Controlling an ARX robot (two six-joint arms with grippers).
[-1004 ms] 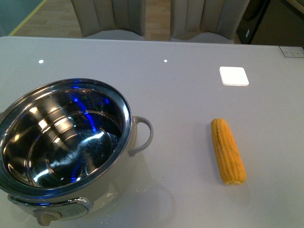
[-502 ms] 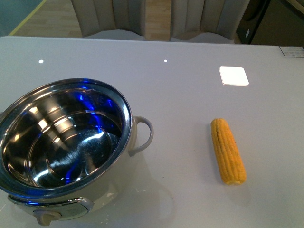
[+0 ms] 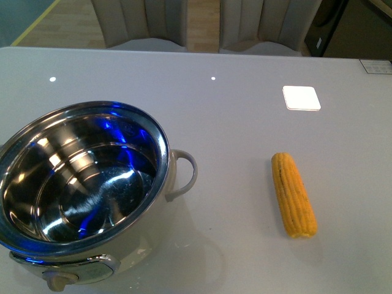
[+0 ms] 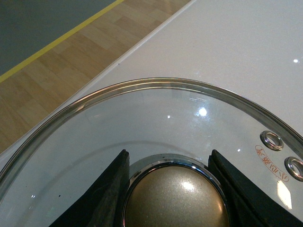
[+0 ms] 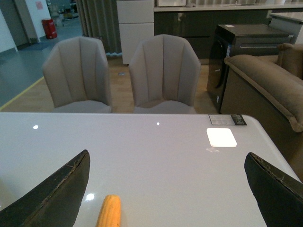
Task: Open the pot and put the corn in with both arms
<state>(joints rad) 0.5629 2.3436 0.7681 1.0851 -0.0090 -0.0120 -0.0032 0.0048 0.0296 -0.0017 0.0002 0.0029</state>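
Where the left wrist view looks down, the left gripper (image 4: 169, 163) pinches the rounded gold metal knob (image 4: 175, 201) of a round clear glass lid (image 4: 142, 118) with a steel rim. One black finger (image 4: 111, 196) sits tight on each side of the knob. The lid is just inside the edge of the glossy grey-white table (image 3: 233, 122), with wood floor beyond. Cannot tell whether the lid touches the table.

Front view, left: large round pot (image 3: 86, 177), shiny steel inside, cream-white outside, uncovered, blue reflections on the steel. One loop handle (image 3: 196, 171) faces the corn side, and a small beige dial (image 3: 58, 282) is on the near panel.

Right of the pot, well apart: yellow-orange corn cob (image 3: 294, 195), flat on the table, lying lengthwise away from the robot with its narrower end farther off. A bright white square patch (image 3: 301, 98) is on the table beyond it.

The right gripper (image 5: 166, 156) has its black fingers spread wide, gripping nothing, above the table. The corn cob (image 5: 109, 211) shows between them, nearer one finger. Two beige padded chairs (image 5: 78, 71) stand past the far table edge.
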